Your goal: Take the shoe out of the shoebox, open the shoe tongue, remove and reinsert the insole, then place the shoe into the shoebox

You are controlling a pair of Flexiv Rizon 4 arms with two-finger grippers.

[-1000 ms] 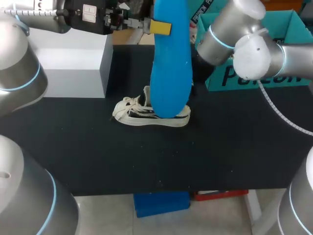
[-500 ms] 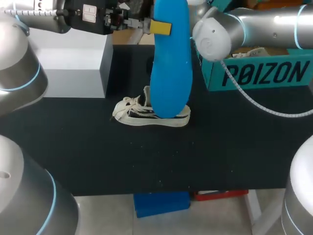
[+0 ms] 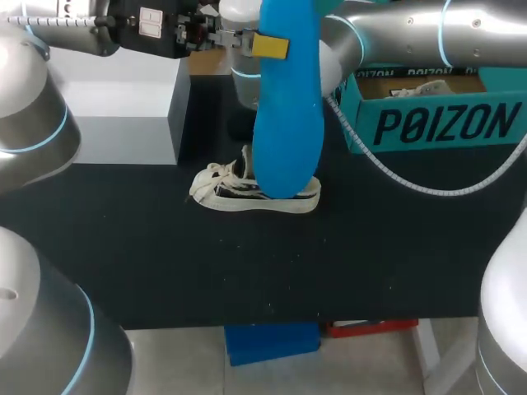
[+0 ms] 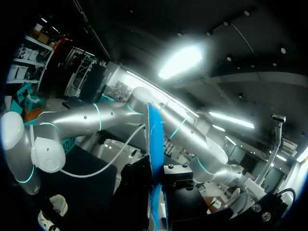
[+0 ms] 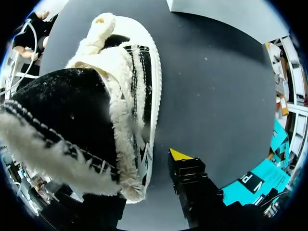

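The insole (image 3: 286,123) is clamped upright in the left gripper (image 3: 270,45), above the shoe (image 3: 251,191). The right gripper (image 5: 142,175), beside the sole, has been swung over from the shoebox (image 3: 428,115). Bracing for reinsertion seems intended. The shoe, frayed white and black-striped, lies on the table (image 3: 370,247).

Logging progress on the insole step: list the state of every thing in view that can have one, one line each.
Long blue insole: out of the shoe, held upright in the air.
White-and-black frayed sneaker: out of the box, on the black table, no insole in it.
Teal cardboard shoebox: open, paper inside.
Left gripper: shut on the insole.
Right gripper: beside the sneaker; partly open; whether it is closing cannot be told.
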